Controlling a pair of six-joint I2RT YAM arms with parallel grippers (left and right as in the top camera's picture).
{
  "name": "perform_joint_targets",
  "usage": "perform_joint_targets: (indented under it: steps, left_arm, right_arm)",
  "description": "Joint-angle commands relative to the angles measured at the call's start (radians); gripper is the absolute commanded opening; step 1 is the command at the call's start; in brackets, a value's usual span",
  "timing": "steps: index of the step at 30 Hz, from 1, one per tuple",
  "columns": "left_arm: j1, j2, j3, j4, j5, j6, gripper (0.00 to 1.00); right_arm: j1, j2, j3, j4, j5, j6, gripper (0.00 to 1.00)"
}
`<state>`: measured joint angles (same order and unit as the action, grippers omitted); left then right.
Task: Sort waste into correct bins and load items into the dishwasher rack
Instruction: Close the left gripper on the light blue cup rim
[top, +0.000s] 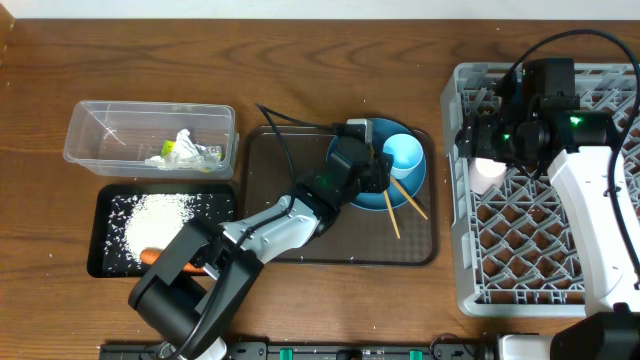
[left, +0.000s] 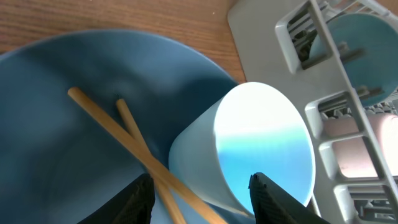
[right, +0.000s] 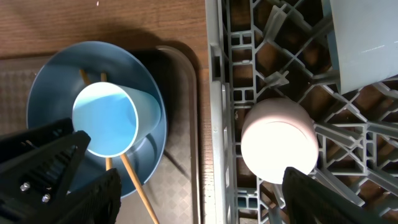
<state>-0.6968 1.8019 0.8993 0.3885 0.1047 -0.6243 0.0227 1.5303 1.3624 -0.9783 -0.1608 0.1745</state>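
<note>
On the brown tray (top: 415, 235), the light blue cup (left: 249, 149) stands upright on the blue plate (left: 74, 81), resting over the chopsticks (left: 134, 146). Left pincer (left: 202, 199) is open, fingers either side of the cup's rim, not gripping.

Risks we see: the cup wall is round and smooth, so a squeeze could tip it or squirt it out. A finger could also snag a chopstick and flick it off the plate.

Right pincer (right: 199, 177) is open and empty at the rack (right: 273, 62) edge. The pink cup (right: 278, 146) looks mouth-down inside.

Only left wrist shows the jaw gap; overhead hides it under the arm. Only overhead shows the clear tub (top: 85, 130) with wrapper (top: 190, 152) and tissue (top: 183, 138), and the black tray (top: 100, 250) with rice (top: 160, 215) and carrot (top: 152, 257).
</note>
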Motion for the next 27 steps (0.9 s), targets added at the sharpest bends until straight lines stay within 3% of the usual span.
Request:
perform_joint_targets:
  steps: [1, 7, 13, 27]
  left_arm:
    - [-0.002, 0.011, 0.018, -0.014, -0.010, 0.010, 0.52]
    - [-0.002, 0.011, 0.018, -0.016, -0.012, 0.010, 0.52]
    - [-0.002, 0.011, 0.018, -0.013, -0.012, 0.010, 0.35]
    - [-0.002, 0.011, 0.018, -0.014, -0.011, 0.010, 0.15]
  right_arm:
    - [0.004, -0.010, 0.018, -0.002, -0.005, -0.012, 0.82]
    - [0.004, -0.010, 0.018, -0.002, -0.004, -0.012, 0.82]
    - [0.004, -0.010, 0.018, -0.002, -0.005, -0.012, 0.82]
    - [0.004, -0.010, 0.018, -0.002, -0.004, -0.012, 0.82]
